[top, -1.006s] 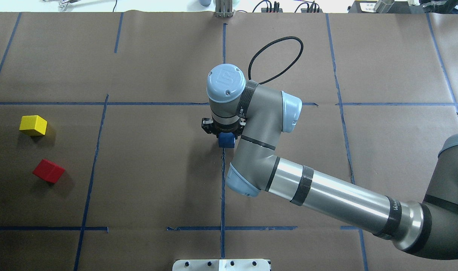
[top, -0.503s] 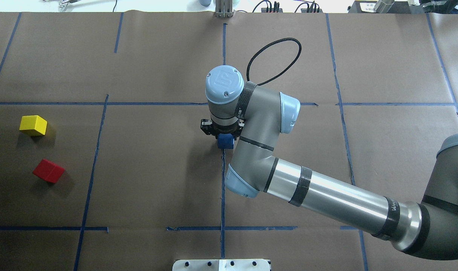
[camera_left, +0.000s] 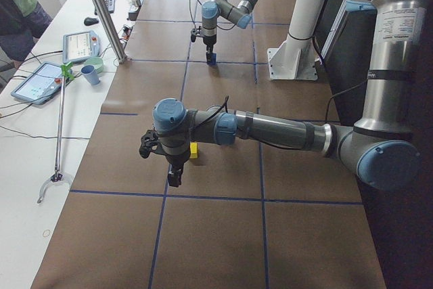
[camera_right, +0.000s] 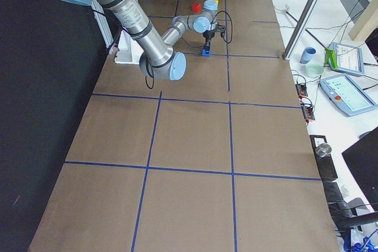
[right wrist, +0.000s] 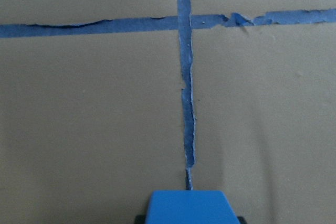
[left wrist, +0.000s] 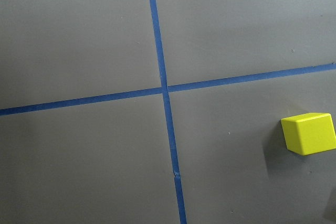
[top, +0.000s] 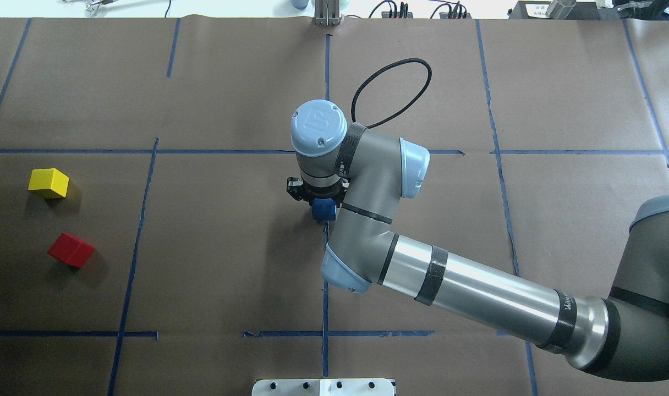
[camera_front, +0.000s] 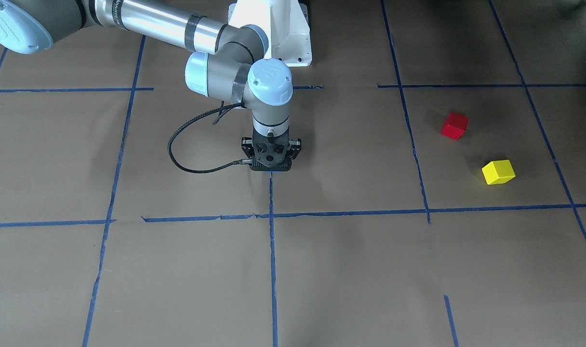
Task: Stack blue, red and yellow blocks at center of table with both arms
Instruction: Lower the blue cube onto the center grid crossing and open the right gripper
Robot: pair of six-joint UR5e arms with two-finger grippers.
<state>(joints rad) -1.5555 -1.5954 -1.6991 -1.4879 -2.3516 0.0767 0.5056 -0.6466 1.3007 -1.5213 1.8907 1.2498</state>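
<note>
The right hand (camera_front: 271, 165) points straight down over the middle of the counter (top: 224, 242), and its fingers are pinching the blue block (top: 323, 209), which sits directly beneath the hand and pokes out below its black body. In the right wrist view the blue block (right wrist: 188, 206) fills the bottom edge with a dark pad at each side, just short of the end of a blue tape line (right wrist: 188, 129). It looks very low, though whether it rests on the counter is hard to tell. The red block (top: 71, 249) and the yellow block (top: 48, 183) lie well apart from this hand, near each other but not touching. The left hand (camera_left: 174, 179) shows only in the left side view, hanging above the counter, and I cannot tell how its fingers stand. The yellow block sits off to one side of it, at the right edge of the left wrist view.
</note>
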